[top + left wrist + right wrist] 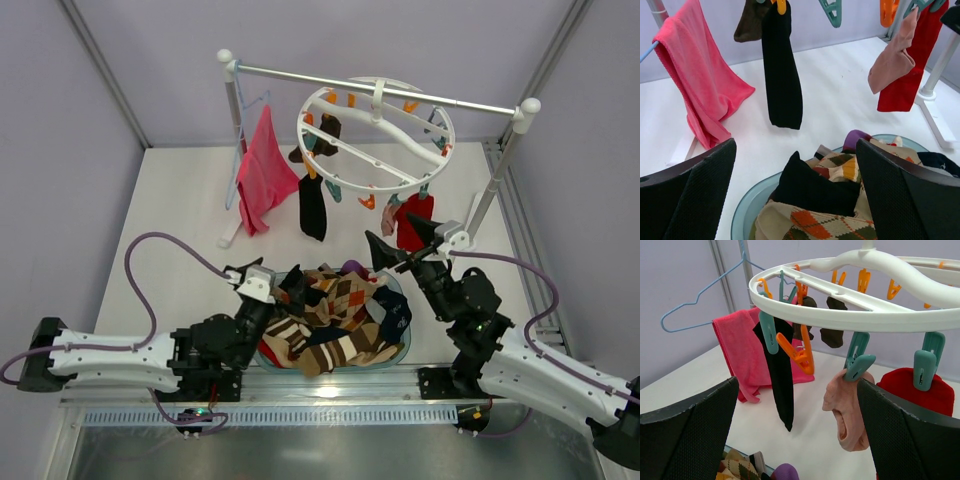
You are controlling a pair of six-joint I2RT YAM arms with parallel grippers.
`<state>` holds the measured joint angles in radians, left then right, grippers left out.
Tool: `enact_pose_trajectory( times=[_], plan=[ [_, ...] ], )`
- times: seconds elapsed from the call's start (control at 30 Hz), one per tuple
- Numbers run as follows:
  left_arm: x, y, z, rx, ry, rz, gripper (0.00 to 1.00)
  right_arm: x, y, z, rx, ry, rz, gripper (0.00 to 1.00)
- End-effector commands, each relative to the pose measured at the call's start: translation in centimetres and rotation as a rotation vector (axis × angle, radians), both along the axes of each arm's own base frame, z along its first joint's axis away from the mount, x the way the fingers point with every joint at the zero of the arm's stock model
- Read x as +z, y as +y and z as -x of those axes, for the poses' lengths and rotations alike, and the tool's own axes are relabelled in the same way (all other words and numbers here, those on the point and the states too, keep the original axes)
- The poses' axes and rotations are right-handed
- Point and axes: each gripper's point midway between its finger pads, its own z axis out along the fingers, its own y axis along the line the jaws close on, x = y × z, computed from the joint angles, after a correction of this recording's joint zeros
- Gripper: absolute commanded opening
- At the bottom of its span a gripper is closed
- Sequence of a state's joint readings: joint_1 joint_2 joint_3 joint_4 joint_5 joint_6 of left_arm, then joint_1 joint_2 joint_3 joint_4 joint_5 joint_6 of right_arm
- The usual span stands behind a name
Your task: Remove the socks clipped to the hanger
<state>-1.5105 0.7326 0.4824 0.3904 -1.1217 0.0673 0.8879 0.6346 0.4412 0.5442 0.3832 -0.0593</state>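
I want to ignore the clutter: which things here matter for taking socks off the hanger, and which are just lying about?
Job: round white clip hanger, black sock, dark brown sock, beige-pink sock, red sock.
Lying about: pink cloth, light-blue wire hanger, metal rail, bowl of loose socks.

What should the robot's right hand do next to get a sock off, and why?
Probably ease the right gripper forward around the pale pink sock. Its jaws stand open, and that sock hangs right ahead from a teal clip on the hanger.
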Motion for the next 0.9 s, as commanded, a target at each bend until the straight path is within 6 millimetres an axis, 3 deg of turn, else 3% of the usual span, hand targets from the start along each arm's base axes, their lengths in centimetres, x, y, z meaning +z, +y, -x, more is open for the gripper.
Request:
enact_pose_trajectory(
  times=[0.0,0.2,0.33,0.5,0.53,0.57,0.63,0.8,0.87],
  plan=[
    [0.8,-0.8,-0.1,0.008,-0.024,0.004,1.00,1.0,-0.7,0.1,-0.023,-0.028,-0.027,1.00],
    [1.0,-5.7,-0.1,-0.057,-0.061,-0.096,1.00,1.5,-2.9,1.1,-0.058,-0.047,-0.059,1.00],
    [2.6,-10.6,1.1,-0.295,-0.106,-0.058,1.00,1.5,-5.2,2.2,-0.099,-0.061,-0.092,1.00],
    [4.3,-14.2,0.8,-0.443,-0.096,-0.043,1.00,1.5,-7.9,2.8,-0.169,-0.071,-0.159,1.00],
    [4.4,-14.3,-0.6,-0.442,-0.081,-0.034,1.00,1.4,-8.0,2.8,-0.174,-0.072,-0.160,1.00],
    [4.5,-15.8,-0.3,-0.534,-0.070,-0.029,1.00,1.3,-7.9,2.6,-0.181,-0.070,-0.152,1.00],
    [4.6,-15.9,-2.5,-0.535,-0.034,0.019,1.00,1.4,-8.0,2.2,-0.206,-0.062,-0.149,1.00],
    [4.1,-19.3,-3.7,-0.637,-0.032,0.001,1.00,0.5,-7.7,0.5,-0.277,-0.027,-0.104,1.00],
    [4.1,-19.8,-4.9,-0.642,-0.021,0.014,1.00,0.4,-8.4,0.2,-0.319,-0.021,-0.114,1.00]
  ],
)
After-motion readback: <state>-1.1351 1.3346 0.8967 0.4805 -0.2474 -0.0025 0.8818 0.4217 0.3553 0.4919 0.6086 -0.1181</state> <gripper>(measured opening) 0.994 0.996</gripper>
